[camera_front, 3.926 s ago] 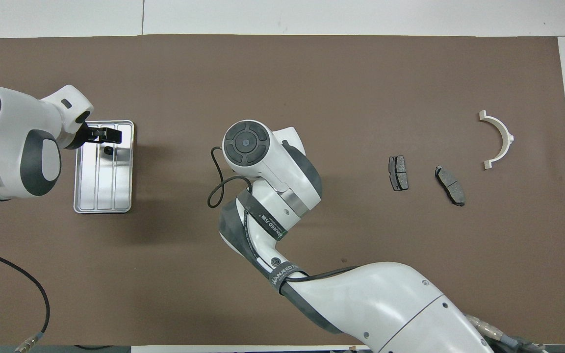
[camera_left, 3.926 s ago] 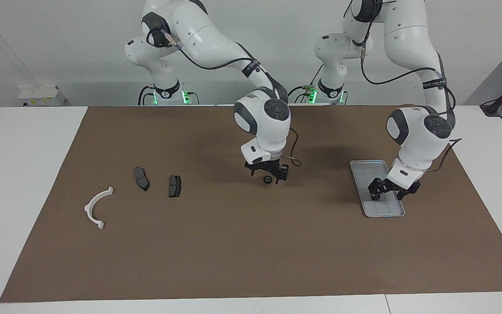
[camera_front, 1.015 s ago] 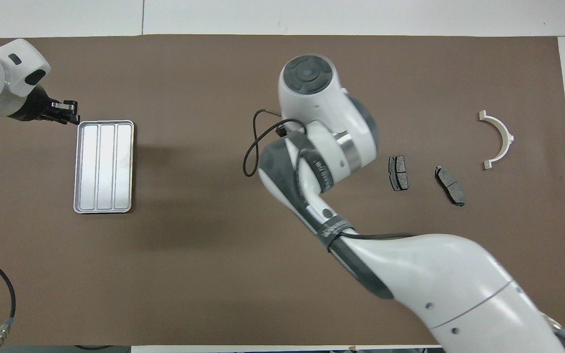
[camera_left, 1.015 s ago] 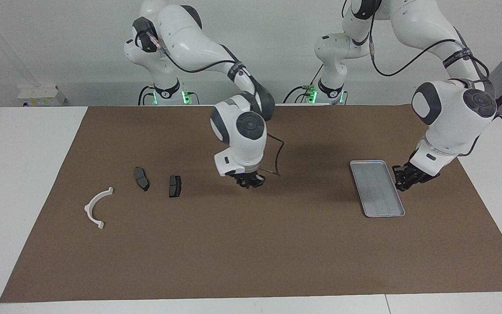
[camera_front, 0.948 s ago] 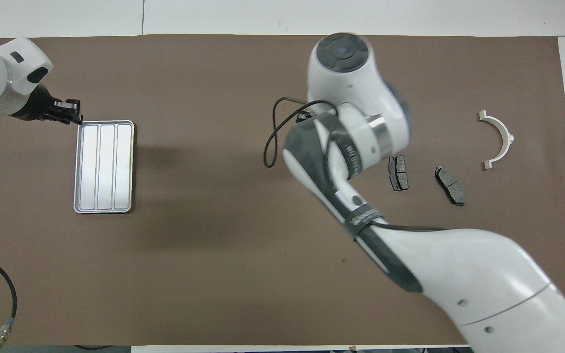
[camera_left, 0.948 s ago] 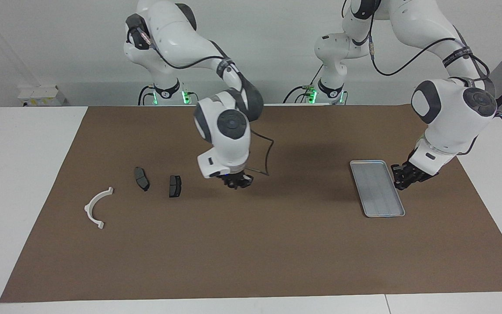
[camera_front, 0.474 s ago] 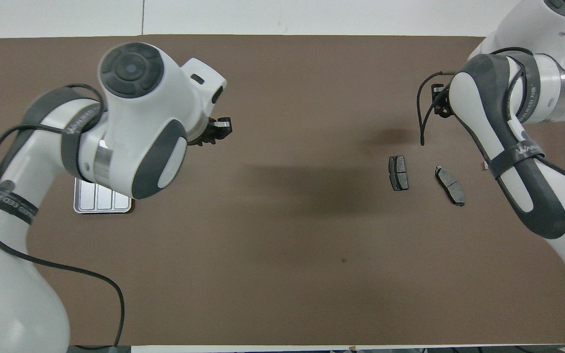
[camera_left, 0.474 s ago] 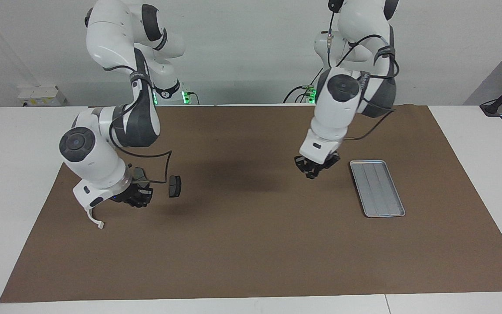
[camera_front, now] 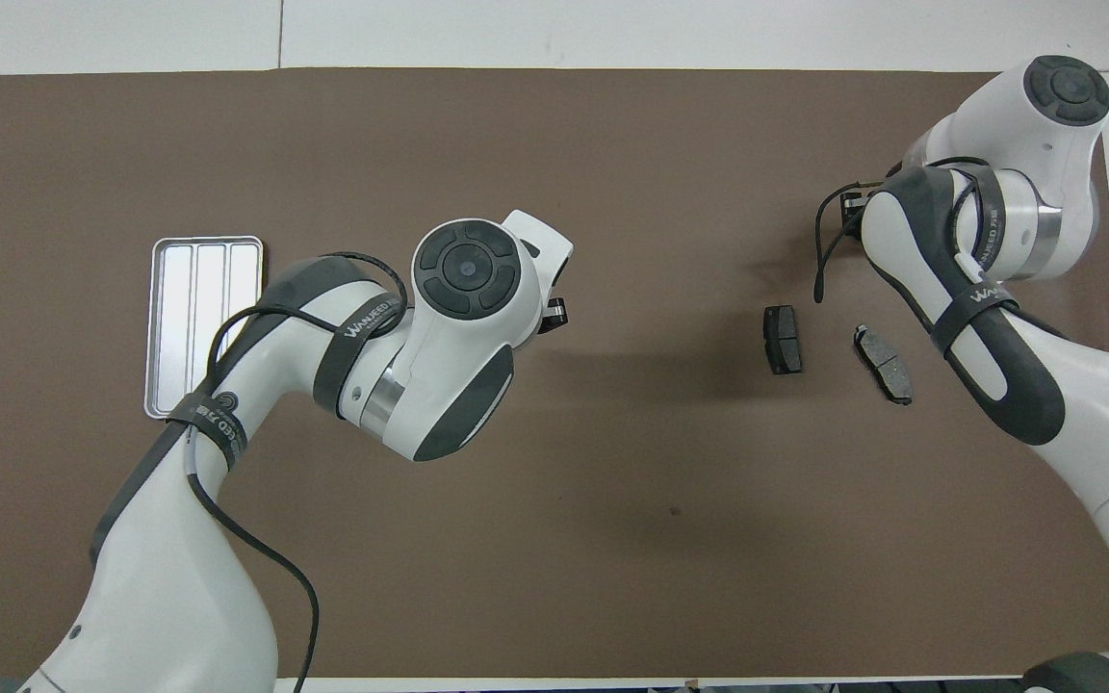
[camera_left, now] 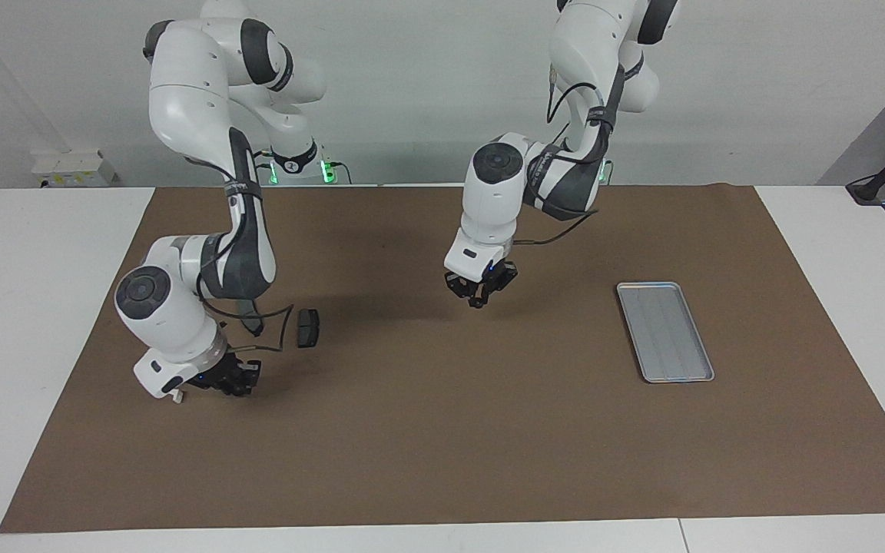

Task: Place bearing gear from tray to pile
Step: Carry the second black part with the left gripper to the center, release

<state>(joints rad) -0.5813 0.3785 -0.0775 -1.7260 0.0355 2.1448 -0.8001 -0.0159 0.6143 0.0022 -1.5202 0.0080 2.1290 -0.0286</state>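
Meanwhile, tray (camera_left: 664, 331) well apart from pile (camera_front: 784, 339).

Left gripper (camera_left: 479, 294) shut mid-table; right gripper (camera_left: 233, 382) low, arm outstretched.

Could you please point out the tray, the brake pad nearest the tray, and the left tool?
tray (camera_left: 665, 330), facing view, on its ridged floor.
brake pad (camera_left: 308, 327), facing view, on its dark top face.
left tool (camera_left: 478, 293), facing view, midway between its fingertips, over the brown mat.
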